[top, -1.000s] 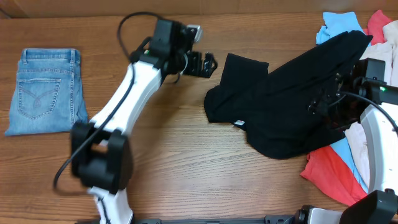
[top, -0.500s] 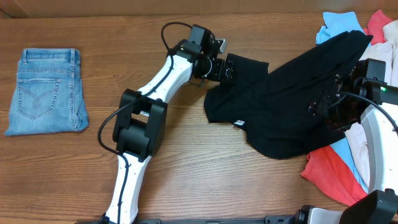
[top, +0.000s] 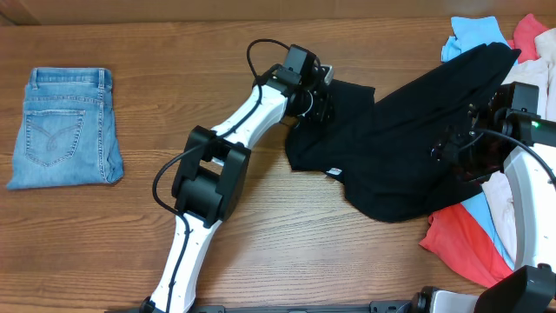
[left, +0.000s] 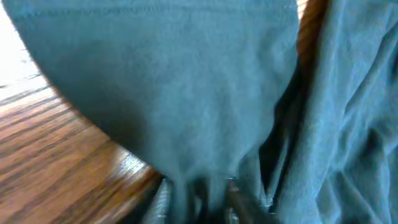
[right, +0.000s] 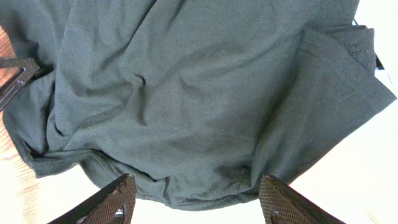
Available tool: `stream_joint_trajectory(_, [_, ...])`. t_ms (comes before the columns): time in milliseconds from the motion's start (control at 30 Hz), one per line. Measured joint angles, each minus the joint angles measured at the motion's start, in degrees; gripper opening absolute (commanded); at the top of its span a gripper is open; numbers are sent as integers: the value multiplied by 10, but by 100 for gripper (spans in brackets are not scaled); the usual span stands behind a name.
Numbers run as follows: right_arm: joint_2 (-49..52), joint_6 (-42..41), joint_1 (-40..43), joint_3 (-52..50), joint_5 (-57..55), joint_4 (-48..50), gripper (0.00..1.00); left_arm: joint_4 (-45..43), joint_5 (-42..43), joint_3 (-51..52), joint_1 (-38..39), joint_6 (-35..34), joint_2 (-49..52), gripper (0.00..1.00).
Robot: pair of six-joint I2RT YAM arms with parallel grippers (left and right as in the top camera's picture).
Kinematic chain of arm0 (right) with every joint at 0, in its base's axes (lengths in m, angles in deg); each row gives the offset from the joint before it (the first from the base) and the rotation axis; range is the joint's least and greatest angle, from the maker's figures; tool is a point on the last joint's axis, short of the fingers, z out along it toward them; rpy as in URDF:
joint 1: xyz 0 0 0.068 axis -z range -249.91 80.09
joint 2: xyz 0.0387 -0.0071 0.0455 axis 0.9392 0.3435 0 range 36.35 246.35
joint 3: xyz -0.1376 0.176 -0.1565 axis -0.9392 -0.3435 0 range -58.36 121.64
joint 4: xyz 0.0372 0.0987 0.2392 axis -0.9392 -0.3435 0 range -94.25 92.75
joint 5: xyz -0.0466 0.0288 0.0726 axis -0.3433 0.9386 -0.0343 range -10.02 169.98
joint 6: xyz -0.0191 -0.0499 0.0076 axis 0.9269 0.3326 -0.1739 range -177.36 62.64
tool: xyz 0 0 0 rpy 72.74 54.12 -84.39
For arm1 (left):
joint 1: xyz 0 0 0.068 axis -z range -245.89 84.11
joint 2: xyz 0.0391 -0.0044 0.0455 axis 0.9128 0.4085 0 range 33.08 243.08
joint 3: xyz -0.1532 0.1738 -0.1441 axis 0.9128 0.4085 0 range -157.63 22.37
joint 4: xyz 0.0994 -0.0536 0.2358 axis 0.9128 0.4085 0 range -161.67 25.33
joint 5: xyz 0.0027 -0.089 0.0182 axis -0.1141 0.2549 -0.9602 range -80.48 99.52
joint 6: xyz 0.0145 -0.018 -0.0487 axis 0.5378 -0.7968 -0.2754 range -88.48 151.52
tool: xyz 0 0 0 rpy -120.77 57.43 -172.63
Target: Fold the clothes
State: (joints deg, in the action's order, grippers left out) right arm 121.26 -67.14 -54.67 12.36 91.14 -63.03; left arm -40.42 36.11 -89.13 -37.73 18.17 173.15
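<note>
The left gripper (top: 318, 94) sits at the ten-o'clock corner of the black T-shirt (top: 391, 165) — clamped or not, I cannot tell.
The shirt stretches across the counter (top: 261, 235) toward three o'clock, ending at the right gripper (top: 458, 143), jaws apart above the cloth.

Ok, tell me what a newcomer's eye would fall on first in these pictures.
The big black T-shirt sprawls over the right half of the table, with the left gripper at its left edge. Next come the folded blue jeans, lying alone at far left, and the pile of coral, light blue and cream garments at the right edge.
</note>
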Motion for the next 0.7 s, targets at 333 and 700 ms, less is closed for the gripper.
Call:
stream_joint_trajectory(333, [0, 2, 0, 0, 0, 0, 68, 34, -52, -61, -21, -1, 0, 4])
stream_joint_trajectory(700, [0, 6, 0, 0, 0, 0, 68, 134, -187, -240, -111, 11, 0, 4])
